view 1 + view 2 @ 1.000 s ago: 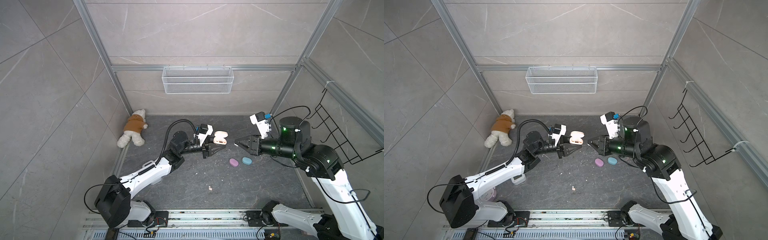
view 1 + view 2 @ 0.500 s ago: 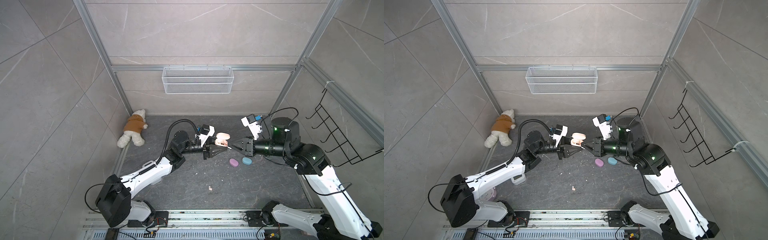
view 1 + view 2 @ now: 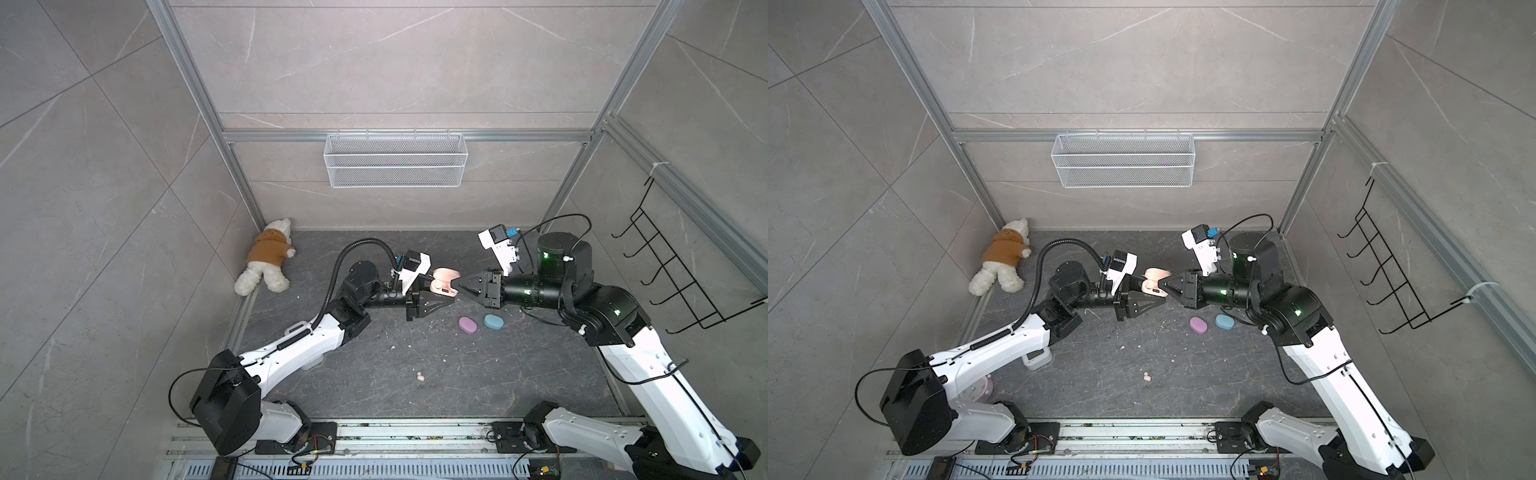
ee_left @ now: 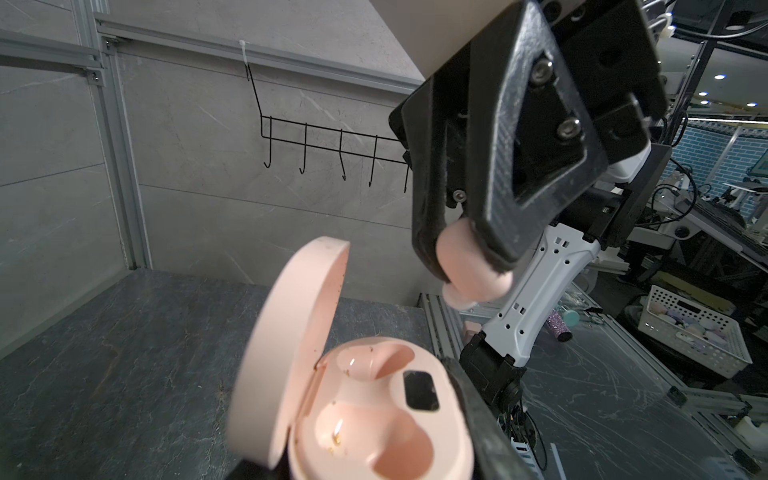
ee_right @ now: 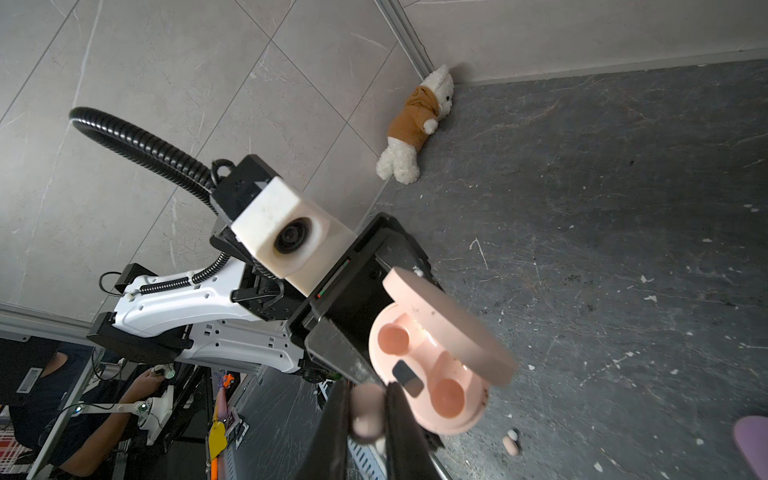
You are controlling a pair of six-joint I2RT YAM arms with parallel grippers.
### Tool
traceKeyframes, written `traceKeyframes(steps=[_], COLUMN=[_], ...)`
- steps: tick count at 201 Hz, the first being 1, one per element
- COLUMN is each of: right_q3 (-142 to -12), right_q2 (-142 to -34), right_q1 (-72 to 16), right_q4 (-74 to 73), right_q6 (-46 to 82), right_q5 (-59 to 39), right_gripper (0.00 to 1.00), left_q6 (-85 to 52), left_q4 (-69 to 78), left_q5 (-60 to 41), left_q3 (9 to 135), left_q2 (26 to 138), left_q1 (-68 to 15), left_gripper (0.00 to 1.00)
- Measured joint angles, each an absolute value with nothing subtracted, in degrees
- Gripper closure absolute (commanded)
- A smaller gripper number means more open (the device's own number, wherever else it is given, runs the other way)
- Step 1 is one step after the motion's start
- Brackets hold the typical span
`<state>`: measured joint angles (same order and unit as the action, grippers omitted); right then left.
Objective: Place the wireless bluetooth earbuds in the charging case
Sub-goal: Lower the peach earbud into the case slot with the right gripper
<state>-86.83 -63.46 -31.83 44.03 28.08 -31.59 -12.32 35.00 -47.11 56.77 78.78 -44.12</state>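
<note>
One peach earbud (image 4: 471, 270), a smooth bean with a paler tip, sits pinched in the right claw (image 3: 459, 286) just beside the open peach case (image 4: 374, 415), itself gripped by the left claw (image 3: 439, 290).

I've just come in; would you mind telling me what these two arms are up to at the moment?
The left hand holds a small peach plastic charging case with its lid swung open; both wells are empty. The right hand is shut on a tiny peach bean-shaped earbud, holding it close to the open case, not yet in a well. A matching peach earbud lies loose on the dark stone tabletop, nearer the arm bases.
</note>
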Motion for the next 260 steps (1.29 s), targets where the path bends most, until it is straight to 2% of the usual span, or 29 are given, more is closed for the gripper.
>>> traceKeyframes(steps=[260], right_q3=[-84.6], right_q2=[-62.0], right_q1=[-31.8], right_q4=[43.8], right_q6=[29.4], right_q5=[-31.0], right_gripper=[0.83], left_q6=[-12.2], left_q4=[36.7], left_q5=[-48.2], left_q3=[56.8], left_q2=[77.6], left_q1=[-44.8], left_gripper=[0.99])
